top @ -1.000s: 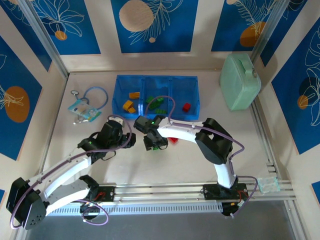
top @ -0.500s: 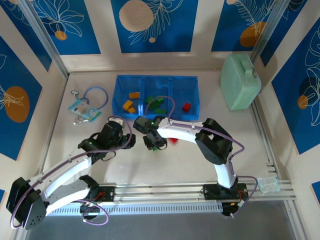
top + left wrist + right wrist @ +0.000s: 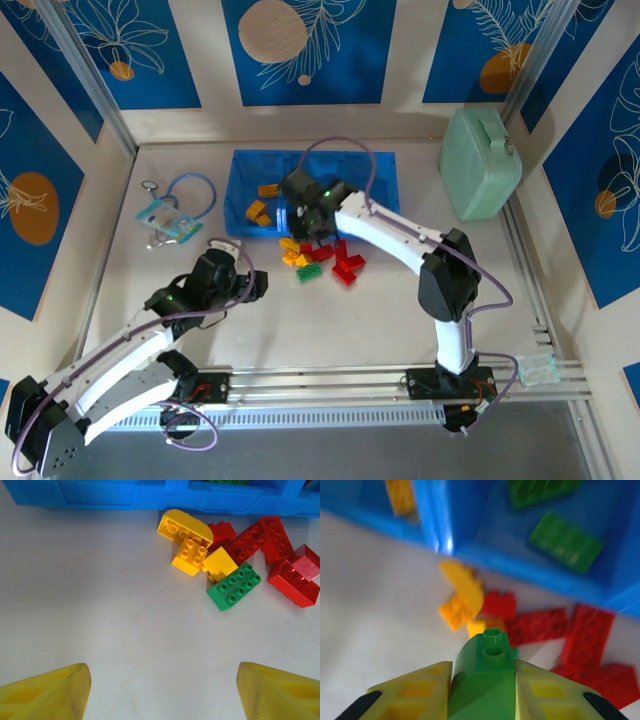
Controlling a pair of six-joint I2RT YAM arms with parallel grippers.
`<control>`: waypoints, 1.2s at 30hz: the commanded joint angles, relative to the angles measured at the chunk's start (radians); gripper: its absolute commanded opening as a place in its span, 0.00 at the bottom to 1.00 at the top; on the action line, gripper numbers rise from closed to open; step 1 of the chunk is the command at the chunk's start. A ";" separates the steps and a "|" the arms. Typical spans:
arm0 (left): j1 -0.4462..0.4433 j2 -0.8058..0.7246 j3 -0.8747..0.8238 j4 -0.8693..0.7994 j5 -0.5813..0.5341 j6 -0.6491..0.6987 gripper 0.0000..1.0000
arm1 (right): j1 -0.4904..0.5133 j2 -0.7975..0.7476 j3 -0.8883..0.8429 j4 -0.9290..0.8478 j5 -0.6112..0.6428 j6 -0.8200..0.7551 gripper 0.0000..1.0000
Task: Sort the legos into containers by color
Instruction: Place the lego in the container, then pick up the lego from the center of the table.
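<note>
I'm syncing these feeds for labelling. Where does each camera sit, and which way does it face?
Top external: above and behind the bases, looking down on the table; both arms show.
Left wrist: on the left gripper, facing the tray's near wall; open yellow fingers below.
Right wrist: on the right gripper, looking toward the tray; fingers shut on a green brick.
Shared: both wrist views show the loose bricks beside the tray.

At two o'clock on the white table (image 3: pixel 330 320) sits a pale green lidded box (image 3: pixel 480 165), close to the wall. Round at ten o'clock lies a loop of blue tubing (image 3: pixel 190 188), with a small printed packet (image 3: pixel 166 222) just beside it.
</note>
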 commanded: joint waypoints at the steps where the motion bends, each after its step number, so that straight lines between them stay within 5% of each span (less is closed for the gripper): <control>1: -0.017 -0.041 -0.039 0.002 0.040 -0.019 0.76 | -0.031 0.102 0.110 -0.075 -0.014 -0.067 0.30; 4: -0.039 -0.042 -0.050 -0.004 0.031 -0.025 0.76 | -0.066 0.179 0.235 -0.119 -0.005 -0.079 0.36; 6: -0.050 -0.025 -0.047 0.000 0.035 -0.023 0.76 | -0.079 0.222 0.329 -0.168 0.001 -0.083 0.64; 8: -0.058 -0.007 -0.042 0.020 0.051 -0.018 0.76 | -0.074 0.233 0.387 -0.207 0.025 -0.089 0.77; 14: -0.082 0.099 -0.010 0.095 0.104 0.012 0.76 | -0.031 0.065 0.200 -0.112 0.062 -0.078 0.79; 21: -0.130 0.300 0.085 0.171 0.119 0.064 0.76 | -0.019 -0.248 -0.256 0.088 0.037 0.009 0.78; 36: -0.157 0.750 0.332 0.224 0.115 0.184 0.73 | -0.117 -0.723 -0.890 0.241 -0.037 0.156 0.76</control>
